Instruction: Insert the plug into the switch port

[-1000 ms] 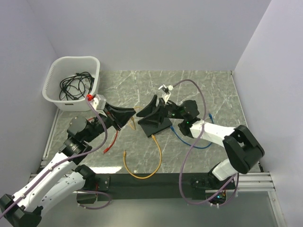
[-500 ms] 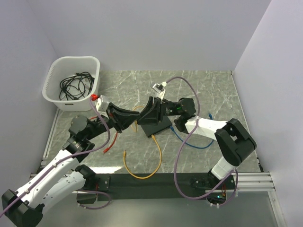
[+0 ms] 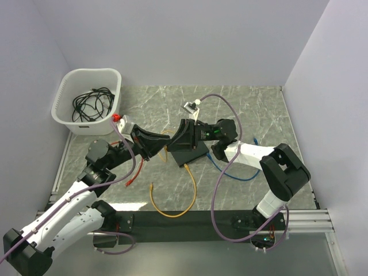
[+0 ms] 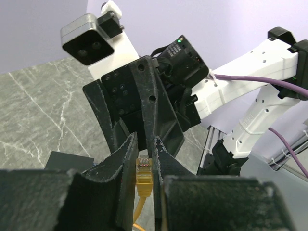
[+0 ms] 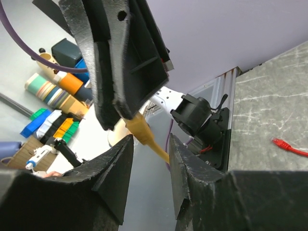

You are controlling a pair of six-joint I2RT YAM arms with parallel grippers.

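Note:
My left gripper [image 3: 158, 144] is shut on a yellow plug [image 4: 144, 169], whose clear tip points out past the fingertips [image 4: 129, 144]. Its yellow cable [image 3: 192, 190] loops across the table. The switch [image 3: 192, 154], a flat black box, lies just right of both grippers; a corner of it shows in the left wrist view [image 4: 65, 161]. My right gripper [image 3: 176, 140] is open and empty, tip to tip with the left one, above the switch's left end. In the right wrist view the plug [image 5: 138, 128] sits just beyond the open fingers [image 5: 120, 159]. The sockets are hidden.
A white slotted basket [image 3: 62, 106] with black cables stands at the back left. A blue cable [image 3: 230, 172] lies right of the switch. A red cable [image 3: 137, 169] lies under the left arm; its plug [image 5: 288, 146] shows on the marble.
My right gripper has partly closed, tip to tip with the left gripper. The left gripper has edged right with the plug in it.

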